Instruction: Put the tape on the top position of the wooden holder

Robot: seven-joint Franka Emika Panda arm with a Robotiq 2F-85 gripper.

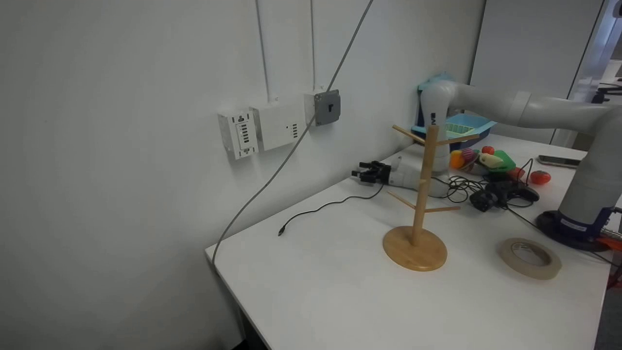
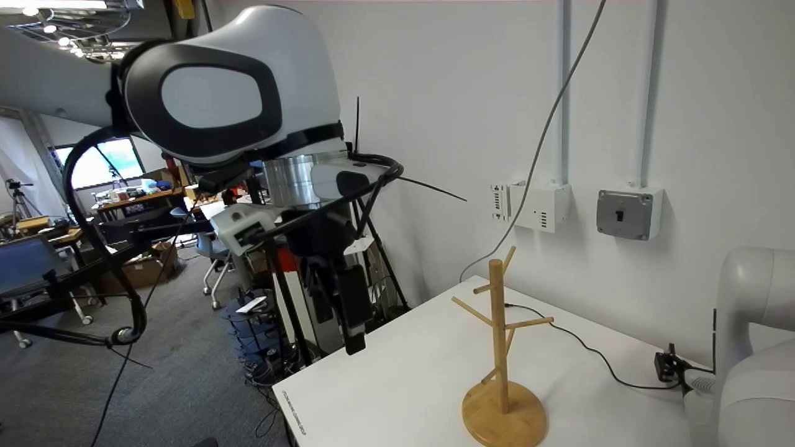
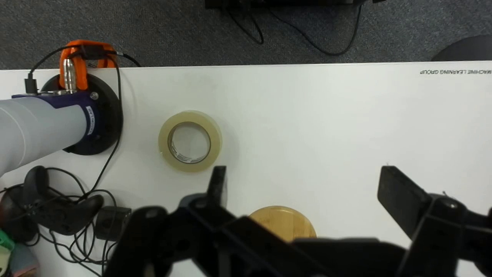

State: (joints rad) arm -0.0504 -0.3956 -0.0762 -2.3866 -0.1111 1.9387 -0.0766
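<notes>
The tape (image 1: 532,272) is a flat tan ring lying on the white table in an exterior view; it also shows in the wrist view (image 3: 190,167). The wooden holder (image 1: 424,189) stands upright beside it with angled pegs high and low on its post; it also shows in an exterior view (image 2: 499,335). In the wrist view only part of its round base (image 3: 286,223) shows behind the gripper. My gripper (image 3: 303,171) is wide open and empty. In an exterior view the gripper (image 2: 341,329) hangs above the table edge, apart from tape and holder.
A second pale robot arm (image 1: 515,107) is mounted on the table, its small black gripper (image 1: 374,172) near the wall. A game controller (image 3: 57,207) with tangled cables, toy food (image 1: 491,160) and a blue rack (image 1: 471,124) stand nearby. A black cable (image 2: 590,347) lies behind the holder.
</notes>
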